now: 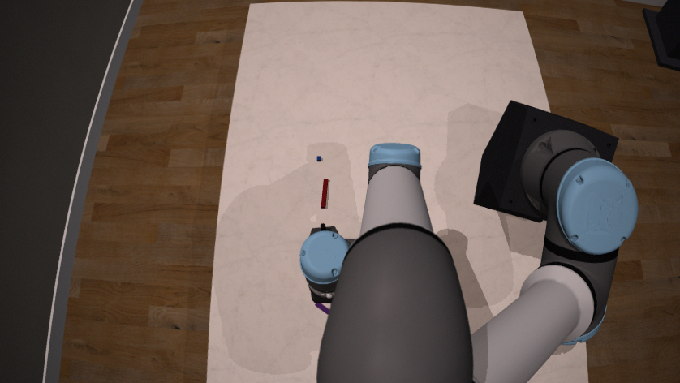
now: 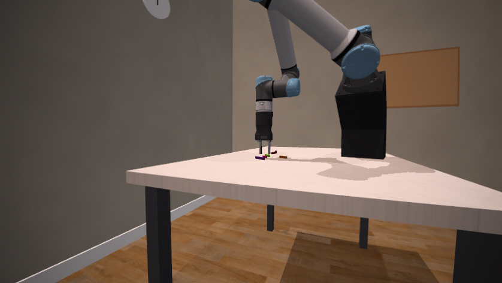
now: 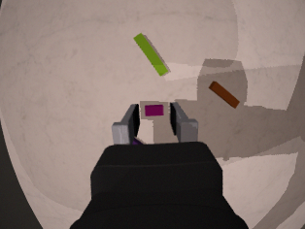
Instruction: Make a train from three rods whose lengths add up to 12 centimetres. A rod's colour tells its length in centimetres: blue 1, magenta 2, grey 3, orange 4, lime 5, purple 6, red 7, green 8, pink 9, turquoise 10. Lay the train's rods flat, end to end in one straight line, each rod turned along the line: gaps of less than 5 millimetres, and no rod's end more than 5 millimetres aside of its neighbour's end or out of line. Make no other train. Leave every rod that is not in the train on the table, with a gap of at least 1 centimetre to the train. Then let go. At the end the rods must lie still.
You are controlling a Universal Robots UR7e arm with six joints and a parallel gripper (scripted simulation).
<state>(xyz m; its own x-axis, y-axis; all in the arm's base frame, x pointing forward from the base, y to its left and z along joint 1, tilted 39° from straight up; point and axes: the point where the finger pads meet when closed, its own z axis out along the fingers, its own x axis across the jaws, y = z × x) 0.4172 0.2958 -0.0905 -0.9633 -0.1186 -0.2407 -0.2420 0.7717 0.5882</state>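
Observation:
My gripper [image 3: 154,113] points straight down and is open, with its fingertips close above the table [image 2: 264,151]. A short magenta rod [image 3: 153,110] lies flat on the table between the two fingers, with a gap on each side. A lime rod [image 3: 152,54] lies beyond it at a slant, and an orange rod [image 3: 223,94] lies to the right in shadow. A purple rod [image 1: 323,307] pokes out from under my wrist; it also shows in the side view [image 2: 260,157]. A red rod [image 1: 324,193] and a small blue rod [image 1: 319,158] lie further off, apart from each other.
The arm's black base block [image 1: 537,157] stands at the table's right side. The arm and gripper [image 1: 399,285] hide the lime, orange and magenta rods in the overhead view. The table's left edge [image 1: 223,200] is well away from the rods.

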